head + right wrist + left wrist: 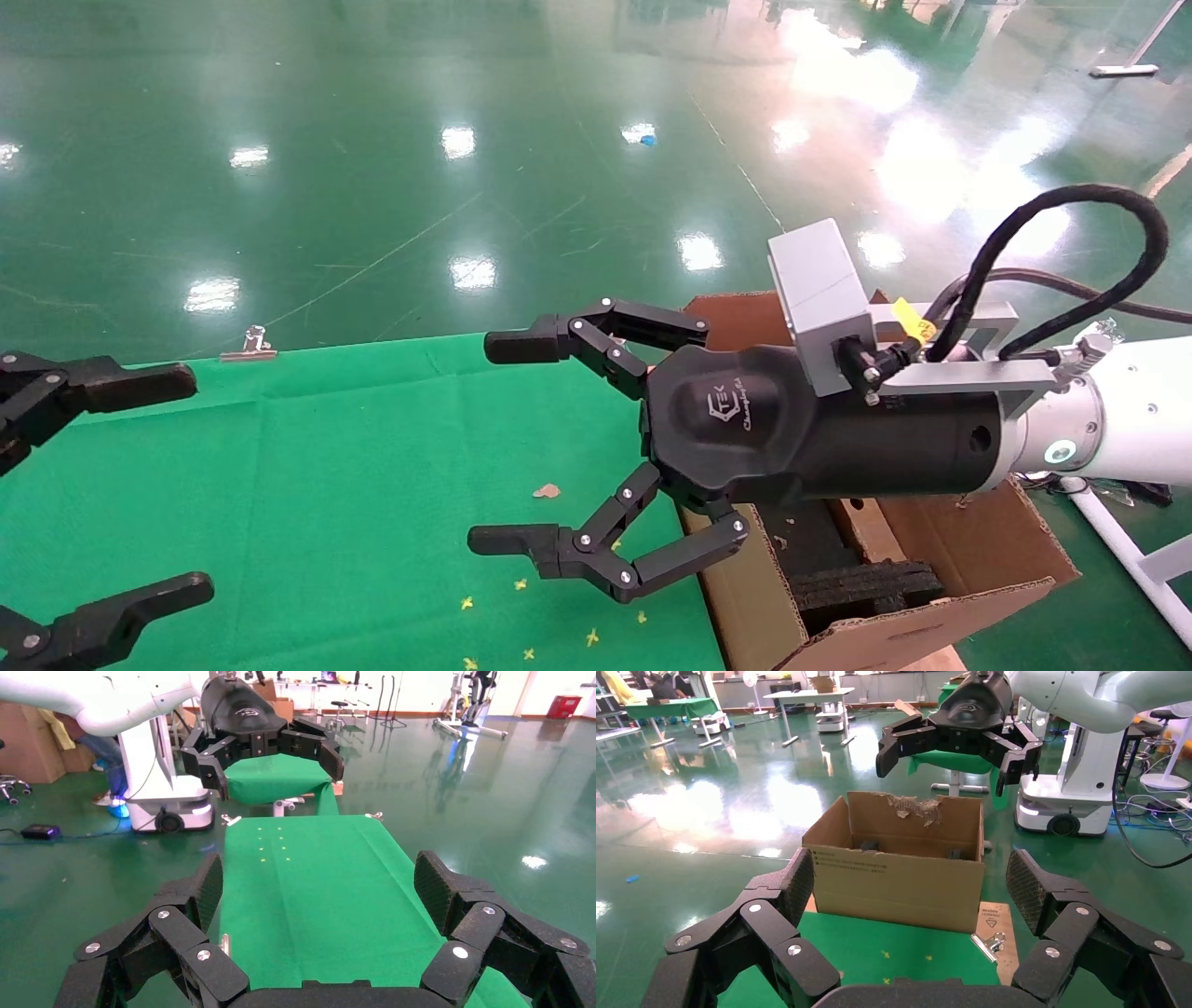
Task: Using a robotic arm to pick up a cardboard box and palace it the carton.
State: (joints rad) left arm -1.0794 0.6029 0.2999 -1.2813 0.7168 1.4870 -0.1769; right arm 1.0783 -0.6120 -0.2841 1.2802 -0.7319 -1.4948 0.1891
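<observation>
We see right end effector (498, 443) hovering over green worktop (354, 466), fingers spread wide, gripping nothing. Left end effector (158, 485) at worktop's left edge, also spread, empty. Carton (931, 596) sits beside worktop on right, flaps ragged. We can see cardboard box there.

Bright overhead light floods the scene, and the glossy green floor (372, 140) throws back white glare spots and a big washed-out patch at upper right. The green cloth (354, 466) stays matte, evenly lit, shadows faint. In both wrist views the close gripper links look large and stretched at the edges.
</observation>
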